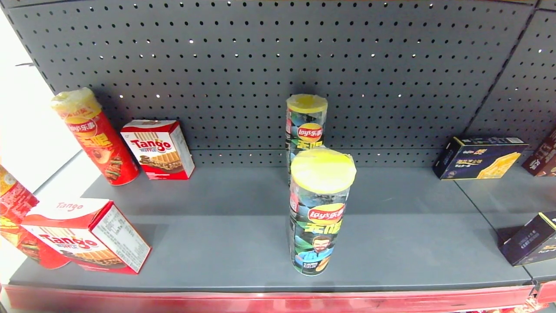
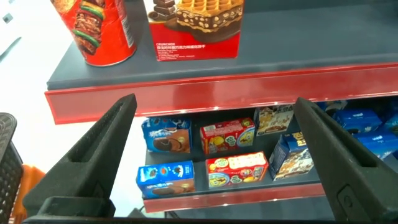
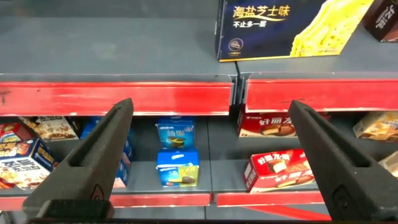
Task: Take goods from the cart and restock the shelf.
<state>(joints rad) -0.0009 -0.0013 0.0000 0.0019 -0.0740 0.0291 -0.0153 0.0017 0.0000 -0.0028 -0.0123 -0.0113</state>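
Observation:
Two dark chip cans with yellow lids stand on the grey shelf (image 1: 208,217): one near the front (image 1: 320,217), the other (image 1: 306,126) behind it by the pegboard. My left gripper (image 2: 214,104) is open and empty, in front of the shelf's red edge (image 2: 261,86), below a red chip can (image 2: 99,28) and a wafer box (image 2: 196,28). My right gripper (image 3: 211,107) is open and empty too. It faces the red edge (image 3: 155,98) below a dark blue box (image 3: 289,28).
At the shelf's left are a red can (image 1: 96,137), two wafer boxes (image 1: 158,150) (image 1: 87,234) and another red can (image 1: 15,217). Dark blue boxes (image 1: 478,158) (image 1: 527,239) lie right. Lower shelves hold several snack boxes (image 2: 227,152) (image 3: 177,168). A black basket (image 2: 7,165) is beside the left gripper.

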